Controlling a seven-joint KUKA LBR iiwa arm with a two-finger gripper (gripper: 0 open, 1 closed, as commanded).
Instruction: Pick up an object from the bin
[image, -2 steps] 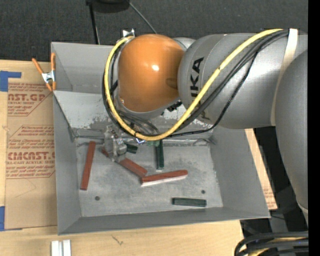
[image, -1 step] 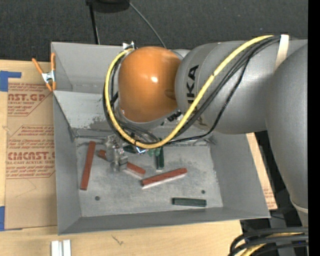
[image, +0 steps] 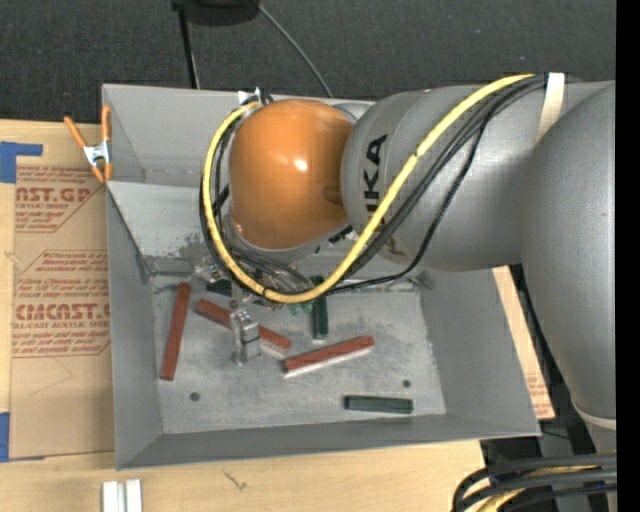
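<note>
Gripper (image: 243, 340) sits low in the grey metal bin (image: 135, 400), left of middle, right beside a short reddish-brown flat stick (image: 274, 340). Honestly can't tell if the claw's spread or pinching.

A pale wooden tabletop (image: 330, 480) runs along the bottom of the frame, with a small dark scratch near lower centre and a short whitish strip (image: 122, 493) lying at lower left. Across the top of the frame lies a dark, almost black surface (image: 60, 50), plain and unlit. A thin grey cable (image: 187, 50) crosses it at upper centre. The light is even, the shadows soft
</note>
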